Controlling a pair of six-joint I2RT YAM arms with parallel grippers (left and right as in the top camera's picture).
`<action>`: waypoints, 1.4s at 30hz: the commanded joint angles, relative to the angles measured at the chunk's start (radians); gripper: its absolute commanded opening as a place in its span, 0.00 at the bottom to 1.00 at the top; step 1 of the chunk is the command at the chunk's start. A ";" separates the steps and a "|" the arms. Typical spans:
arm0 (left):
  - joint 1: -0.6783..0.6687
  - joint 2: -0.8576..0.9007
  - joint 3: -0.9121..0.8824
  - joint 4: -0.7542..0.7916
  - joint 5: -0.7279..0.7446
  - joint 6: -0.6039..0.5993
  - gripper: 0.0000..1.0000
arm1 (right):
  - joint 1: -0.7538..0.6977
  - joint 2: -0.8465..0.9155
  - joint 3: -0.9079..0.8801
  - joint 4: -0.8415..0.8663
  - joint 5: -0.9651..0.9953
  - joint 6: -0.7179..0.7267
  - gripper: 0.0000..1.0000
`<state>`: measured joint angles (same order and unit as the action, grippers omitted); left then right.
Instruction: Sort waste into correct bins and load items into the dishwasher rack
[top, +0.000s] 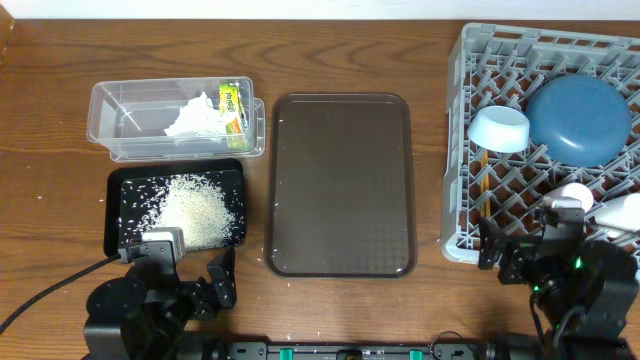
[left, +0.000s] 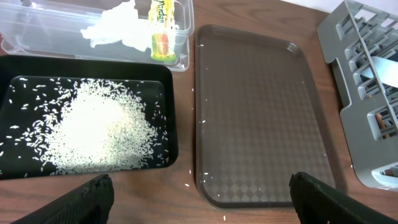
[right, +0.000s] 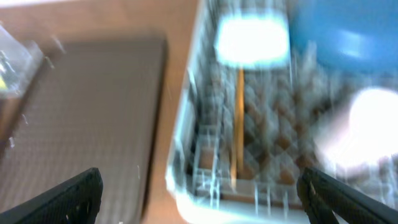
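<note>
The grey dishwasher rack (top: 455, 180) at the right holds the dark blue plate (top: 580, 118), the white bowl (top: 498, 128), wooden chopsticks (right: 239, 118) and a pale cup (top: 575, 192); a pink cup (top: 622, 211) shows partly behind my right arm. The clear tub (top: 125, 125) holds the white tissue (top: 195, 118) and the snack wrapper (top: 232, 108). The black tray (top: 115, 195) holds rice grains (top: 195, 212). My left gripper (left: 199, 205) is open and empty above the table, just in front of the black tray. My right gripper (right: 202, 196) is open and empty before the rack's near corner; that view is blurred.
A large brown serving tray (top: 340, 185) lies in the middle between the bins and the rack. A few stray rice grains (left: 189, 182) lie on the wooden table by its front left corner. A black cable (top: 45, 290) runs at the front left.
</note>
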<state>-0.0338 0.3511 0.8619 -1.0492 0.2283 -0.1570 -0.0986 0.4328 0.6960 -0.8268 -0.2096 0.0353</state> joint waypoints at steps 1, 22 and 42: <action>0.003 -0.003 -0.003 -0.001 -0.009 -0.001 0.93 | 0.069 -0.127 -0.119 0.112 -0.004 -0.044 0.99; 0.003 -0.003 -0.003 -0.001 -0.009 -0.001 0.93 | 0.125 -0.428 -0.690 0.760 0.090 -0.044 0.99; 0.003 -0.003 -0.003 -0.001 -0.009 -0.001 0.93 | 0.125 -0.427 -0.690 0.763 0.090 -0.044 0.99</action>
<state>-0.0338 0.3515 0.8581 -1.0500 0.2287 -0.1570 0.0181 0.0120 0.0071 -0.0589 -0.1333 0.0017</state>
